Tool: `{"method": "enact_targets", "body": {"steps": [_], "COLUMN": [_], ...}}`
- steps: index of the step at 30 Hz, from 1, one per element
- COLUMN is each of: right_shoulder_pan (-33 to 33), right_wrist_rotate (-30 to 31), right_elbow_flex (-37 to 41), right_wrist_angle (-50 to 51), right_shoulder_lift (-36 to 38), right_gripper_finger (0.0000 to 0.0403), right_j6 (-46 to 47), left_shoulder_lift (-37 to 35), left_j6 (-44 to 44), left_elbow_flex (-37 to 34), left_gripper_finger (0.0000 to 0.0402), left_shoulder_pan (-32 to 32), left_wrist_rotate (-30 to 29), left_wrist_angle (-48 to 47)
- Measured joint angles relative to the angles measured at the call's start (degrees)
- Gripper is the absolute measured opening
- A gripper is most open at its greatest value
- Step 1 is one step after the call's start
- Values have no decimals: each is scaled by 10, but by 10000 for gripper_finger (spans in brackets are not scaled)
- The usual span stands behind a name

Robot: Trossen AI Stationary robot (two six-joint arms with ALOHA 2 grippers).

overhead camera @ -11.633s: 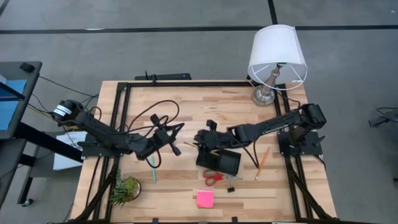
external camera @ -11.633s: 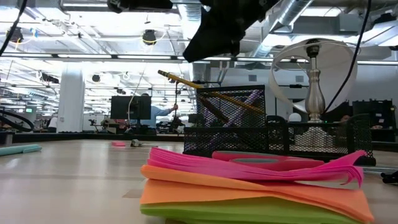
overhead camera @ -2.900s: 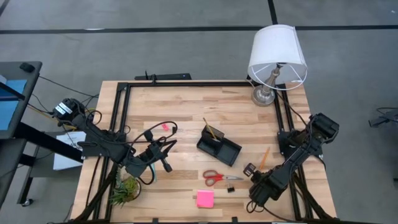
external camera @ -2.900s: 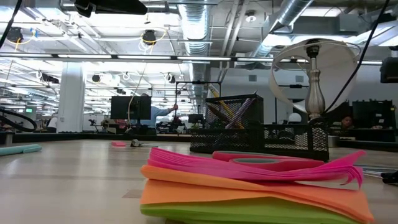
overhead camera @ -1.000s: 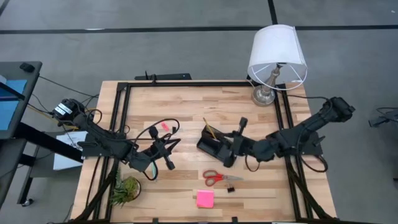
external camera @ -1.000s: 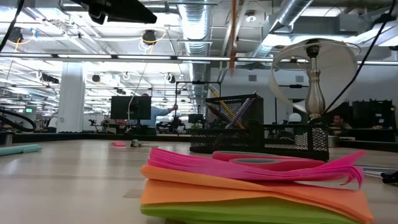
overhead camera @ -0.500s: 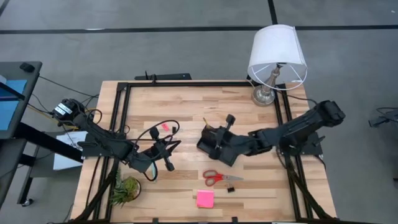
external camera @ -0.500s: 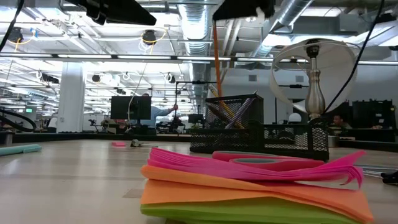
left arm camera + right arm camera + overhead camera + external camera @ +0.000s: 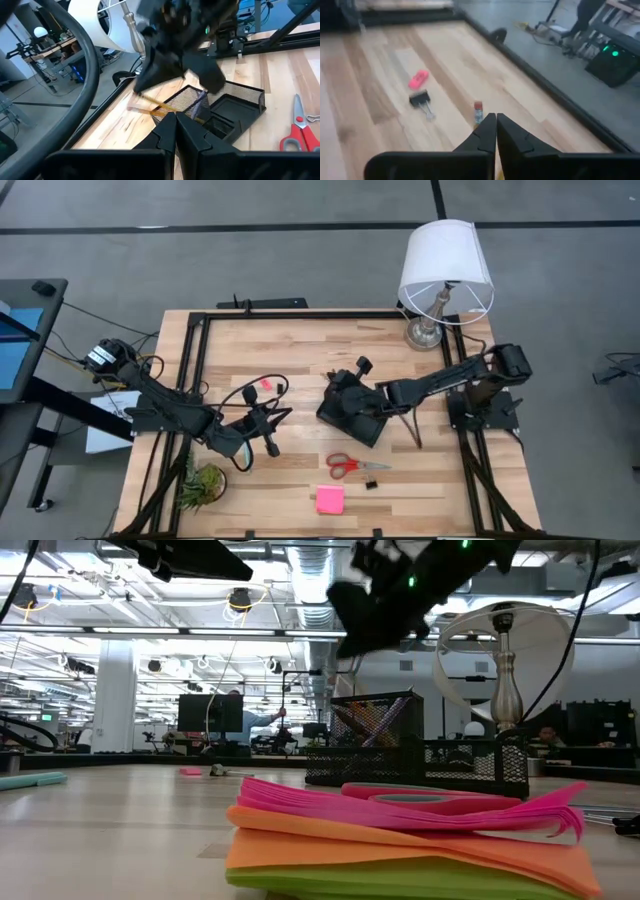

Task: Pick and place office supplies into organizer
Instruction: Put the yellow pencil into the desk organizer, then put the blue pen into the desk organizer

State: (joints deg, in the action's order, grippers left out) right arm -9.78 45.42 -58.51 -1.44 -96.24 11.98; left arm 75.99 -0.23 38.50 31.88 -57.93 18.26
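The black mesh organizer [image 9: 368,432] stands mid-table, and a yellow pencil [image 9: 165,106] leans in its tall cup. My right gripper [image 9: 342,396] hangs over that cup end, shut and empty. My left gripper [image 9: 268,438] hovers left of the organizer, shut and empty. Red-handled scissors [image 9: 352,466] and a black binder clip [image 9: 372,482] lie flat near the table's front. The pink sticky-note pad [image 9: 330,500] lies nearer still. A pink eraser [image 9: 418,79] and a second clip [image 9: 420,98] lie toward the far left. A teal pen [image 9: 30,780] lies on the table. My right gripper comes slanting down from the table's right. Its fingertips [image 9: 489,125] meet, and a short red-tipped pencil end [image 9: 478,107] shows beside them. The gripper body hides the rest of the pencil, so I cannot tell how far it reaches into the cup.
The white-shaded lamp [image 9: 445,265] stands at the far right corner. A small green plant [image 9: 203,483] sits at the near left, beside my left arm. Black frame rails [image 9: 300,314] run along the table's edges. Bare wood lies between the organizer and the far rail.
My right gripper has carried the upright orange pencil toward the table's left, from over the organizer's right end to over its cup. It has also come down, and the pencil no longer shows hanging below it in the low view.
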Motion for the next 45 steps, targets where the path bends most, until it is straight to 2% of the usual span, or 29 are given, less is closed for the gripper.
{"method": "enact_targets", "body": {"steps": [9,13,16,20,22,26,28,31,38,45], "right_shoulder_pan": [-1,-16,-34,-59,-71,-94,-102,-112,-124,-123], "right_wrist_rotate": [-71,-91,-139,-197,-211,-218,-218,-217,-216,-218], "right_elbow_flex": [-53,-91,-104,-107,-108,-108,-108,-108,-108,-108], "right_wrist_angle": [39,84,87,85,83,84,88,87,89,91], "right_shoulder_lift": [18,19,19,19,19,16,12,13,13,13], "right_gripper_finger": [64,79,82,81,81,81,81,81,81,81], "right_j6": [-47,-49,-49,-49,-49,-49,-49,-49,-49,-23], "left_shoulder_lift": [0,0,0,0,0,0,0,0,0,0], "left_j6": [-3,-44,-124,-284,-371,-618,-685,-736,-784,-843], "left_elbow_flex": [0,0,0,0,0,0,0,0,0,-13], "left_gripper_finger": [0,8,29,66,82,95,95,96,96,96], "left_shoulder_pan": [0,0,0,0,-3,-22,-25,-20,-14,-14], "left_wrist_rotate": [-25,23,99,172,225,343,385,409,469,470], "left_wrist_angle": [-46,-92,-160,-287,-357,-494,-549,-579,-581,-609]}}
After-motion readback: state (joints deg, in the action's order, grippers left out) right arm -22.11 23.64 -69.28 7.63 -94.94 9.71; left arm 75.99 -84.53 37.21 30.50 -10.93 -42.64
